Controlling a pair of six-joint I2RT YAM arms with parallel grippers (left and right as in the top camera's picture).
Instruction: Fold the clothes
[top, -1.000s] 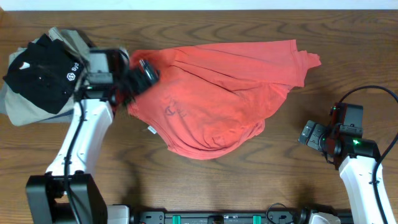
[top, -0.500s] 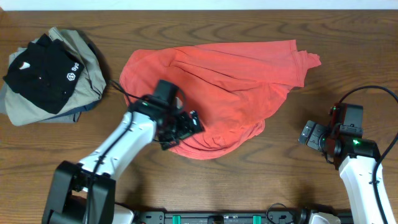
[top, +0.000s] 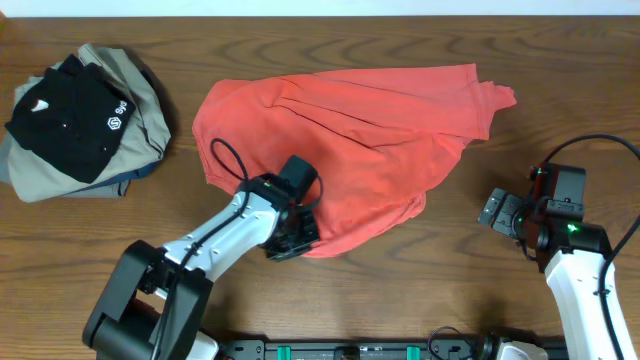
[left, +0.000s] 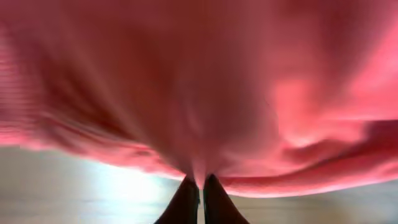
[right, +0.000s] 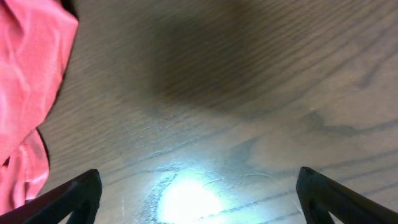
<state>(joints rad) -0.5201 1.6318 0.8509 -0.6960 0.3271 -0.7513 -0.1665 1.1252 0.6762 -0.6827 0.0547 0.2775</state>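
A black folded garment with white logos (top: 65, 110) lies on a khaki-grey garment (top: 138, 100) at the far left of the wooden table (top: 420, 300). The crumpled coral-red cotton T-shirt (top: 350, 140) lies mid-table, with the left fingers (left: 186, 204) pinched together on its near hem. The right fingers (right: 71, 193) are spread wide over bare wood, just right of the shirt.

Left arm swings from the far-left corner to the shirt's near hem.
The left fingers (top: 292, 243), spread wide a second ago up beside the garment pile (top: 80, 110), are now pinched together on the near edge of the coral-red T-shirt (top: 370, 130). The arm now covers the hem's left stretch and its small label.
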